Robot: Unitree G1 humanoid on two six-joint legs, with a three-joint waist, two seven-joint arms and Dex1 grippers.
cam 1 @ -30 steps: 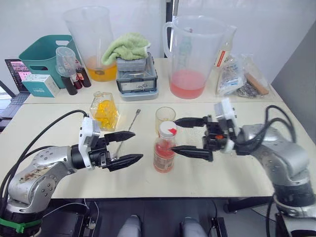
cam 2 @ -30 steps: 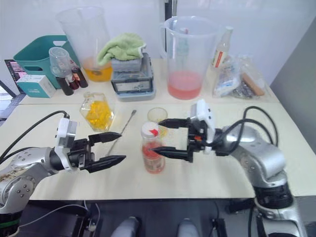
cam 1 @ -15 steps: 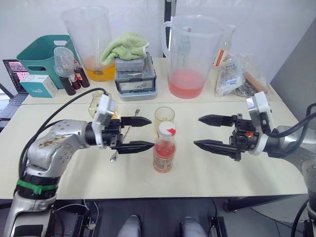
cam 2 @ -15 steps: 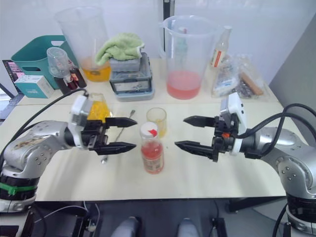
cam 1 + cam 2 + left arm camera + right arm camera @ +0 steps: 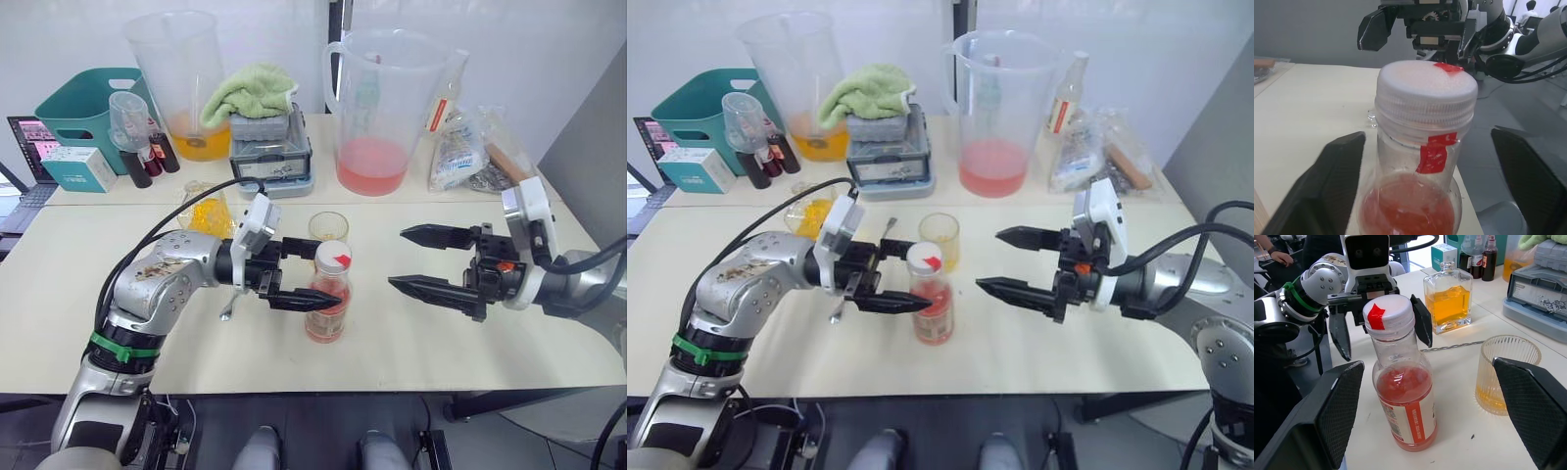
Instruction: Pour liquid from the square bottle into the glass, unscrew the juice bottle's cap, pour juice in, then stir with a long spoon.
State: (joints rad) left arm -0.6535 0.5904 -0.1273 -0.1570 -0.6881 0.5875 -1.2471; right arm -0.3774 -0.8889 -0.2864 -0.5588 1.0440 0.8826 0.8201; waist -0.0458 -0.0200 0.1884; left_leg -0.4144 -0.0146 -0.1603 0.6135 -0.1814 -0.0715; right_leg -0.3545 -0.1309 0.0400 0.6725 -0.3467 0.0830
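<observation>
The juice bottle [image 5: 325, 305] stands upright near the middle of the desk [image 5: 411, 338], toward its front edge, with its white, red-marked cap [image 5: 331, 258] screwed on. The left gripper [image 5: 315, 274] has its fingers spread on either side of the bottle's neck, not touching it. The right gripper [image 5: 416, 260] hangs open, well apart from the bottle toward the desk's right edge. Just behind the bottle stands the glass [image 5: 328, 229], holding a little yellow liquid. The square bottle [image 5: 1448, 301] sits farther toward the left edge, with the long spoon [image 5: 1457, 347] lying beside it.
</observation>
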